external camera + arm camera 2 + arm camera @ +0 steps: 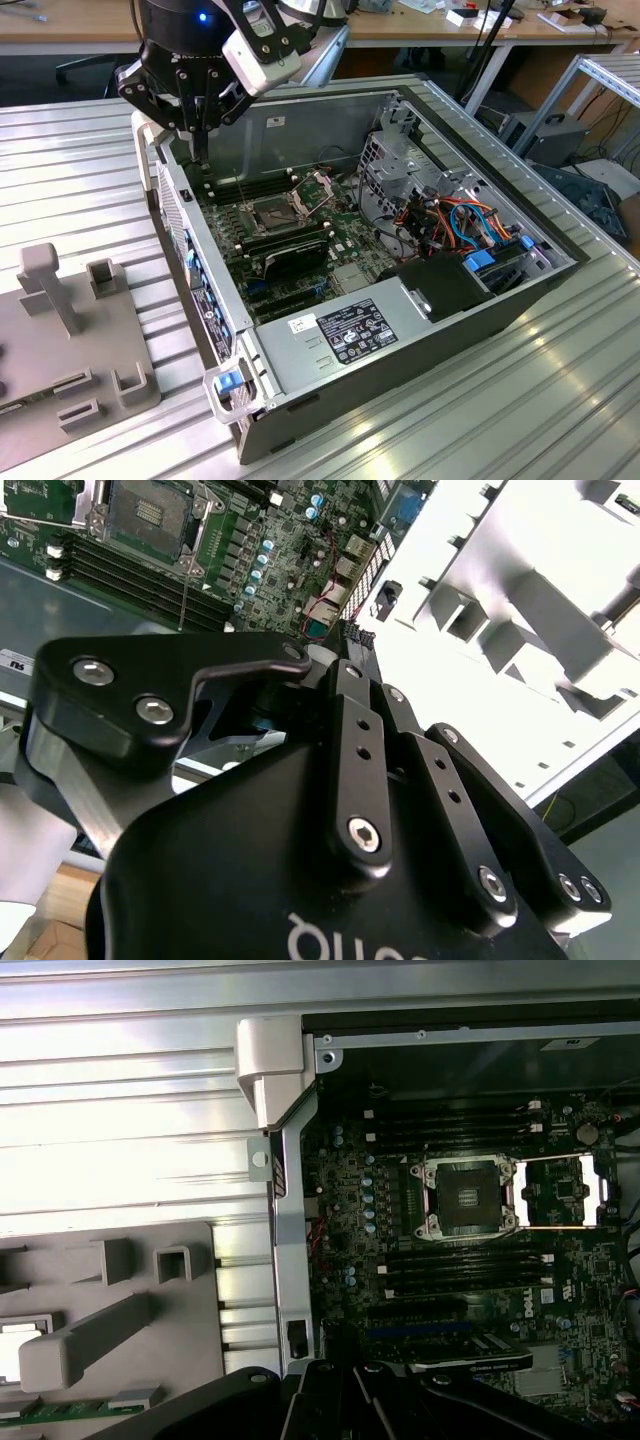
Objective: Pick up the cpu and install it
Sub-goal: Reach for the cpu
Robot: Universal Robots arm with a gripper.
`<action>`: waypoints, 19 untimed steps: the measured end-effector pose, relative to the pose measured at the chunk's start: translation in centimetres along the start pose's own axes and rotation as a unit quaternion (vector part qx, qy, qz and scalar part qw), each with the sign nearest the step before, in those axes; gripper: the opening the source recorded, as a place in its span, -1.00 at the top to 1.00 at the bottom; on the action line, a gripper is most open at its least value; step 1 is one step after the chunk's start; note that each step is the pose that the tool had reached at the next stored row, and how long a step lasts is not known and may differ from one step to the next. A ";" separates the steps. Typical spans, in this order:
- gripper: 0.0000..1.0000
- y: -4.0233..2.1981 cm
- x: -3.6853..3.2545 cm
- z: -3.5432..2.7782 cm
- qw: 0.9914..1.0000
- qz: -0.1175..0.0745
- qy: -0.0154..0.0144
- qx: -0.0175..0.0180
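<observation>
On the ribbed silver metal counter (80,160): an open computer case (420,375) lying on its side across the middle, and, near it, toward the near corner at the exterior view's left, a flat grey fixture plate (40,340) with upright blocks and slots.

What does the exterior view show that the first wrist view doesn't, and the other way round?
Exterior view: the power supply, orange and blue cables, and desks behind. First wrist view: a green strip by the grey fixture. Both: the open computer case, the CPU socket with its frame swung open, the fixture and the gripper.
</observation>
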State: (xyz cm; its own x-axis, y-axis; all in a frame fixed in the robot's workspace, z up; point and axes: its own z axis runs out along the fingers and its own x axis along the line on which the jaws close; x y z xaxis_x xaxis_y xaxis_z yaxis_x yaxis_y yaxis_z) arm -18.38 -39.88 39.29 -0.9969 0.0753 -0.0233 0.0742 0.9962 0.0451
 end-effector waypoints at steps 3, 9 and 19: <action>0.79 0.00 0.03 0.00 1.000 0.000 0.000 0.000; 0.79 -0.01 0.17 0.00 1.000 0.000 0.000 0.000; 0.79 -0.03 0.34 -0.01 1.000 0.000 0.000 0.000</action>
State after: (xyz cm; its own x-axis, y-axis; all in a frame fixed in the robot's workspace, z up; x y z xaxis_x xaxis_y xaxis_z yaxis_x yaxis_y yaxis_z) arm -18.73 -39.88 39.29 -0.9969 0.0753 -0.0233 0.0742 0.9962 0.0451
